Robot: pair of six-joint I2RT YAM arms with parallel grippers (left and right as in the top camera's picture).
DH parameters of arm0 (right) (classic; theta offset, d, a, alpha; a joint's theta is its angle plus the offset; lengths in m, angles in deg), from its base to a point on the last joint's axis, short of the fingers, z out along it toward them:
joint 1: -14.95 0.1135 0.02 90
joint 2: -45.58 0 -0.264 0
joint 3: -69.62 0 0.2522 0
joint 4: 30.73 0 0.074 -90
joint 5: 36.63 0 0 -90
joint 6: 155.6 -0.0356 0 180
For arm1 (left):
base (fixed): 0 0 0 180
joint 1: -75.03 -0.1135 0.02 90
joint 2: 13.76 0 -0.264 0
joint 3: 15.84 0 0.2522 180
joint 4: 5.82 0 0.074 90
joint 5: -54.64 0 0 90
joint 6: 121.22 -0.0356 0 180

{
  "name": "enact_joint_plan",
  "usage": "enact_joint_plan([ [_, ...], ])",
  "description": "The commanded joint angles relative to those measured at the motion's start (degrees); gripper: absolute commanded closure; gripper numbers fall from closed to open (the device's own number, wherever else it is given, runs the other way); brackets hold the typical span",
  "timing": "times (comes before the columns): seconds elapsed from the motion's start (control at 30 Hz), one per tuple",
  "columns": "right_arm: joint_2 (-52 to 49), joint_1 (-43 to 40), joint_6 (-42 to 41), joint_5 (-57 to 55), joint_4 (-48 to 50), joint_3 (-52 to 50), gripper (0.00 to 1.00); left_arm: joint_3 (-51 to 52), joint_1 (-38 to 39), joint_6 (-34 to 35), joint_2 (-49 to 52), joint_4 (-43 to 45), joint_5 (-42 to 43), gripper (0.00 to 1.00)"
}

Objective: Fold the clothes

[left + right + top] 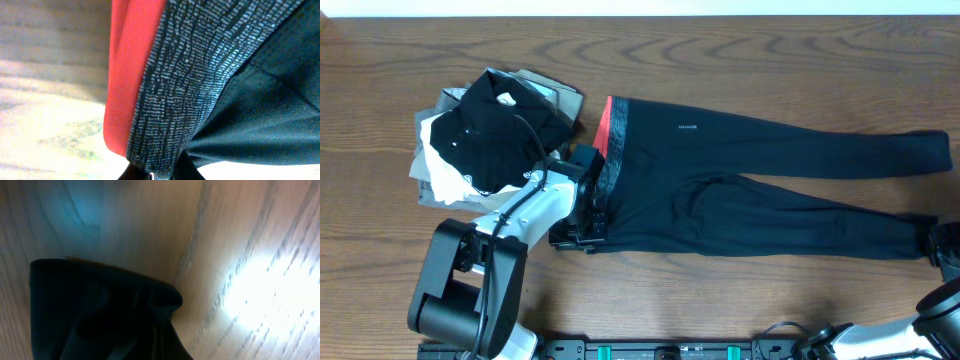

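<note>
The black leggings (750, 180) lie flat across the table, with the grey and coral-red waistband (612, 150) to the left and both legs running right. My left gripper (582, 228) is at the waistband's near corner. In the left wrist view the heathered grey band (190, 85) narrows into the shut jaws of the left gripper (159, 175). My right gripper (942, 245) is at the end of the near leg. In the right wrist view the black cuff (100, 310) bunches into the right gripper (167, 352), shut on it. The fingers are mostly hidden by fabric.
A pile of other garments (490, 130) sits at the left, a black shirt on top of white and grey ones, just beyond my left arm (510, 225). Bare wooden table (740, 60) lies behind the leggings and along the front edge.
</note>
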Motion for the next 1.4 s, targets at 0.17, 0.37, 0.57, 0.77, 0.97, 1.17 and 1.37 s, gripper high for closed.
enact_joint_plan([
  [0.17, 10.78, -0.68, -0.13, -3.67, -12.00, 11.19, 0.99, -4.17, -0.02, -7.28, -4.37, -12.81, 3.85, 0.94],
  [0.37, 17.90, -0.68, -1.09, -6.08, -14.38, 15.30, 0.99, -4.20, 1.11, -7.54, -17.00, -20.20, 3.89, 0.94],
  [0.57, 18.58, 1.66, -2.12, -4.15, -10.19, 15.39, 0.99, -4.44, 1.05, -8.85, -28.20, -15.26, 3.48, 0.94],
  [0.77, 14.01, 6.97, -3.19, -3.28, -2.03, 15.39, 0.99, -4.46, 0.94, -10.16, -26.86, 1.81, 3.34, 0.94],
  [0.97, 7.19, 11.32, -3.82, -0.72, 8.46, 15.39, 0.99, -4.48, -1.66, -10.47, -17.86, 16.94, 1.46, 0.94],
  [1.17, -1.42, 13.60, -4.50, 0.28, 17.11, 15.39, 0.99, -4.50, -4.22, -10.29, -9.14, 23.80, 1.68, 0.94],
  [1.37, -8.50, 13.57, -6.80, 3.04, 22.58, 15.39, 0.99, -4.50, -4.33, -10.36, -6.43, 28.41, 1.40, 0.87],
])
